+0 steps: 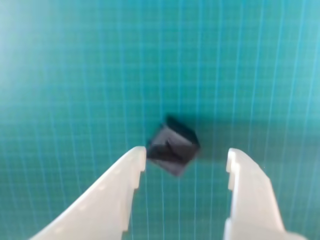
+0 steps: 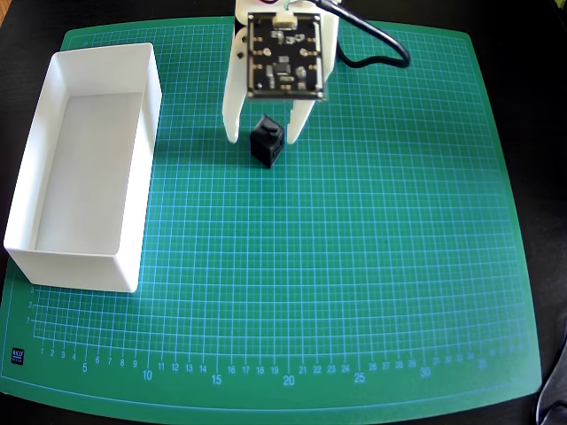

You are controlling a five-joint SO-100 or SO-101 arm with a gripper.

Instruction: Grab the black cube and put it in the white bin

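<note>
The black cube [image 2: 267,142] lies on the green cutting mat [image 2: 354,266] near the top middle in the overhead view. In the wrist view the cube [image 1: 173,149] sits just ahead of my white fingertips, turned corner-on. My gripper [image 2: 263,135] [image 1: 186,160] is open, hovering over the cube with one finger on each side, not touching it. The white bin [image 2: 133,195] stands empty at the left of the mat in the overhead view, well away from the gripper.
A black cable [image 2: 376,49] runs from the arm toward the upper right. The mat's edges border a dark tabletop [image 2: 549,133].
</note>
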